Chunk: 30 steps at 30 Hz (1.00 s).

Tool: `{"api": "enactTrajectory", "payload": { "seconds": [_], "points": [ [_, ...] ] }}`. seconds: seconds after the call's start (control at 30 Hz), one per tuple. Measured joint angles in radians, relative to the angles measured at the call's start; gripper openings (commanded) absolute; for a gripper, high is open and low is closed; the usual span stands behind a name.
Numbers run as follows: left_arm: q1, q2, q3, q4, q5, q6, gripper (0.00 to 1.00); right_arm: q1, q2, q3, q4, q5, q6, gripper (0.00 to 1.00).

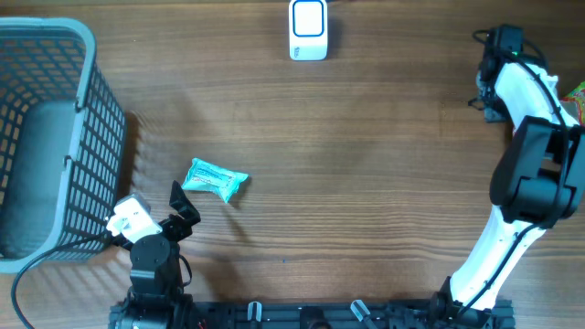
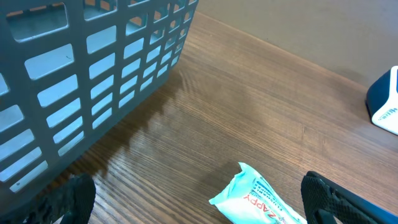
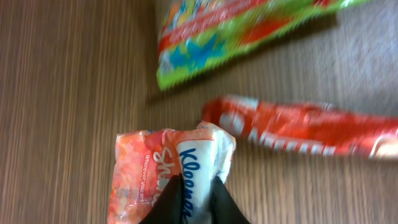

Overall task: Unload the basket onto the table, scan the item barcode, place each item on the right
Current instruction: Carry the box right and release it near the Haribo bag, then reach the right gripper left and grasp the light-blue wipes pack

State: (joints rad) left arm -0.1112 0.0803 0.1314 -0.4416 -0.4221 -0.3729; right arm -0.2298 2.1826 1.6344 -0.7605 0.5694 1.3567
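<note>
Beside the basket (image 1: pixel 87 55), the left tool (image 1: pixel 180 208) hangs wide open and empty by a teal packet (image 1: pixel 215 179), seemingly on standby. The scanner (image 1: pixel 308 29) stands mid-surface at the far edge. Far right, the right tool (image 3: pixel 194 199) pinches the tissue pack (image 3: pixel 161 168) by its end, probably to set it down on that side.

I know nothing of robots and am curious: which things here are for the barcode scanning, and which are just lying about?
Job: scanner; tissue pack pinched by the right gripper.
Lying about, for now: teal packet; basket; green bag; red packet.
</note>
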Motion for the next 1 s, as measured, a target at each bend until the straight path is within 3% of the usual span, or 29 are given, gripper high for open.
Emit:
{"api": "enactTrajectory", "payload": {
  "seconds": [0.07,0.17,0.27,0.33,0.43,0.47,0.7,0.77,0.83,0.93,1.0],
  "points": [
    [0.0,0.0,0.0,0.0,0.0,0.0,1.0,-0.038,0.0,0.01,-0.001,0.02,-0.068,1.0],
    [0.0,0.0,0.0,0.0,0.0,0.0,1.0,-0.066,-0.037,0.032,-0.004,-0.102,-0.307,1.0],
    [0.0,0.0,0.0,0.0,0.0,0.0,1.0,-0.015,-0.149,0.044,-0.008,-0.55,-0.536,1.0],
    [0.0,0.0,0.0,0.0,0.0,0.0,1.0,0.094,-0.184,0.058,-0.004,-0.942,-0.787,1.0],
    [0.0,0.0,0.0,0.0,0.0,0.0,1.0,0.335,-0.184,0.059,-0.106,-1.164,-1.107,0.94],
    [0.0,0.0,0.0,0.0,0.0,0.0,1.0,0.433,-0.184,0.059,-0.119,-1.186,-1.201,1.0],
    [0.0,0.0,0.0,0.0,0.0,0.0,1.0,0.898,-0.164,0.057,-0.015,-0.96,-1.515,0.97],
    [0.0,0.0,0.0,0.0,0.0,0.0,1.0,0.996,-0.109,0.057,0.019,-0.88,-1.608,0.82],
    [0.0,0.0,0.0,0.0,0.0,0.0,1.0,1.038,-0.06,0.057,0.038,-0.851,-1.648,0.83],
    [0.0,0.0,0.0,0.0,0.0,0.0,1.0,1.046,-0.028,0.056,0.059,-0.856,-1.674,0.97],
    [0.0,0.0,0.0,0.0,0.0,0.0,1.0,1.046,-0.024,0.056,0.06,-0.916,-1.681,0.99]
  ]
}}
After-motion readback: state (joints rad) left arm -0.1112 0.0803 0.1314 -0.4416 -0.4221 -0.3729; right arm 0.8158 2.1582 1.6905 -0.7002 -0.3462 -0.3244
